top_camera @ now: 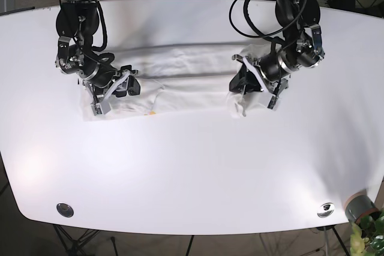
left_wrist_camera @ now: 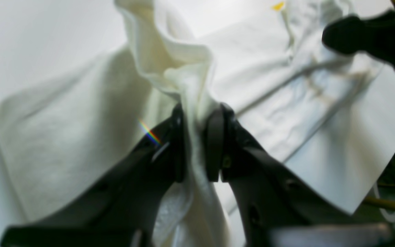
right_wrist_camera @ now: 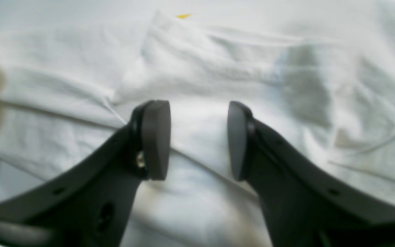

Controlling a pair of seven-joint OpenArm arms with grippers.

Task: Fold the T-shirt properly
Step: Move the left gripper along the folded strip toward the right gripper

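Pinched white cloth fills the left wrist view, where the left end effector (left_wrist_camera: 197,144) is clamped on a raised fold of the T-shirt (top_camera: 186,82). Only the right wrist view shows the right end effector (right_wrist_camera: 197,140) spread apart, empty, over flat fabric. From the base view the shirt lies toward 12 o'clock on the white table (top_camera: 198,172), a small yellow mark (top_camera: 151,113) near its 6 o'clock edge.

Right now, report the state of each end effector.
Left end effector: closed, pinching a bunch of the T-shirt.
Right end effector: open, holding nothing, over the shirt.

Matt white cloth T-shirt (top_camera: 180,79), creased
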